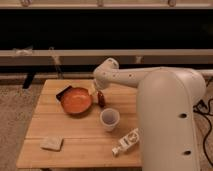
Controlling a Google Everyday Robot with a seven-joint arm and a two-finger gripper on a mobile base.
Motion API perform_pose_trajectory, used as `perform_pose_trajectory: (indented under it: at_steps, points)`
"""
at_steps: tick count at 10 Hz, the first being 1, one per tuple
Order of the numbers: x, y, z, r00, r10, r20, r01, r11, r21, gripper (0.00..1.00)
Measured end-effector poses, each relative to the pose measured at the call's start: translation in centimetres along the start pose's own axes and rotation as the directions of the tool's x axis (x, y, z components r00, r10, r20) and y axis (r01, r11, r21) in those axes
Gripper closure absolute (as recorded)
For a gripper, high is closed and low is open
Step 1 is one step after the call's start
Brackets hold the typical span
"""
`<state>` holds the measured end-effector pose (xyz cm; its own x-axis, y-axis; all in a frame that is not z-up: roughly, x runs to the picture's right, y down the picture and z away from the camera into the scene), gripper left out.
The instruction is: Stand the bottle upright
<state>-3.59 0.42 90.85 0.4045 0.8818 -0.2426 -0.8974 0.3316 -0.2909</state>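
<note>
bottle (pixel 126 142): lying on its side on surface (pixel 80 135), just front-right of white cup (pixel 110 119) | gripper (pixel 95 90): spread, back-left of cup, just beside dark red object (pixel 101 98) and orange bowl (pixel 76 101), well apart from bottle

A slatted, pale wooden tabletop (pixel 75 137) stands on a speckled beige carpet (pixel 14 117), its grain running left to right. Behind it the whole far side is dark, almost black, like unlit glass or a deep recess. A pale horizontal rail (pixel 60 52) crosses it at mid-height, and a second rail (pixel 125 4) runs along the very top. At the right edge dark cables (pixel 205 107) trail down to the floor. The light is warm and dim.
</note>
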Motion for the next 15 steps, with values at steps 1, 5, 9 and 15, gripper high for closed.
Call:
perform_pose_trajectory:
  at_steps: [1, 5, 9, 15]
  points:
    - [0.0, 0.0, 0.0, 1.0, 0.0, 0.0, 0.0, 1.0, 0.0, 0.2]
    - [0.0, 0.0, 0.0, 1.0, 0.0, 0.0, 0.0, 1.0, 0.0, 0.2]
    - [0.0, 0.0, 0.0, 1.0, 0.0, 0.0, 0.0, 1.0, 0.0, 0.2]
    - [2.0, -1.4, -2.2, 1.0, 0.0, 0.022, 0.0, 1.0, 0.005, 0.2]
